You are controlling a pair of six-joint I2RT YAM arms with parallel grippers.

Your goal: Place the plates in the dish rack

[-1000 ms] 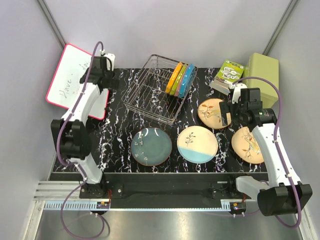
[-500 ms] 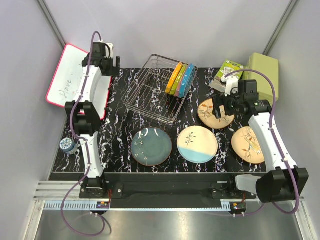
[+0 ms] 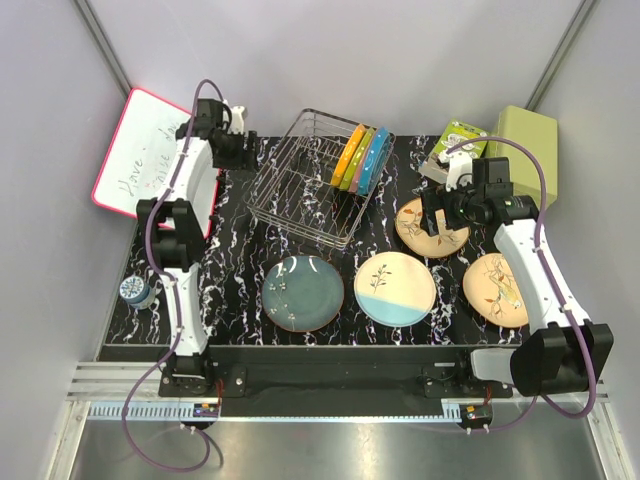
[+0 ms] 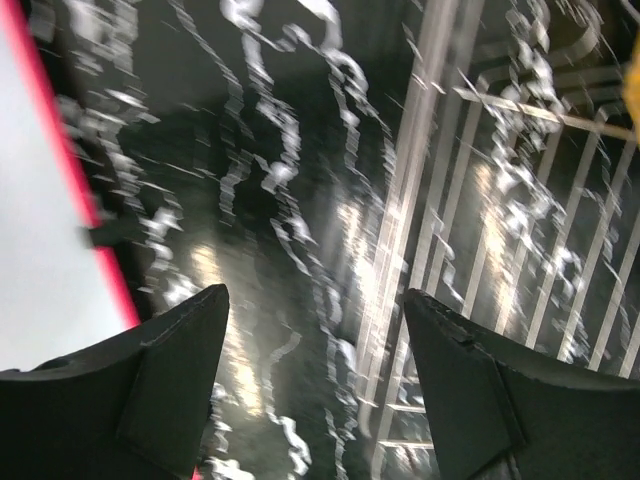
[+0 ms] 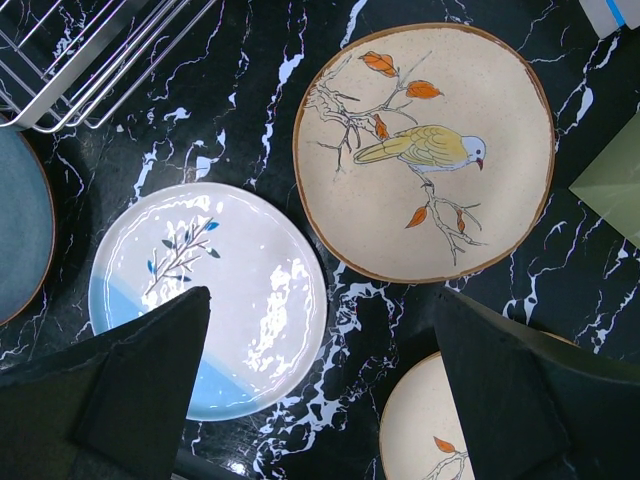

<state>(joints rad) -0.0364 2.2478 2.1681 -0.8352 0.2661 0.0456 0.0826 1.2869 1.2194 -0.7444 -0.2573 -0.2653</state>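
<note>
Two hands: both empty.
Left hand [image 4: 312, 300]: fingers apart, nothing between them, over bare table [image 4: 250, 150] just left of the rack [image 4: 500, 200], at the far left.
Right hand [image 5: 322, 300]: fingers wide, nothing held, above the gap between bird plate [image 5: 425, 150] and cream-blue plate [image 5: 210, 300].
Plates: four lie flat on the table, several small ones stand in the rack. The teal plate [image 3: 303, 291] is near left, cream-blue near centre, bird plate right, tan plate [image 3: 495, 290] near right.
Rack: far centre, with small plates [image 3: 362, 158] standing in its right slots.
Handling: probably ceramic, so stiff, fairly heavy, glazed and slippery, and likely to chip if knocked.
Hold: pinch the rim. Flat plates offer little edge, so one side probably needs tipping up first.
</note>
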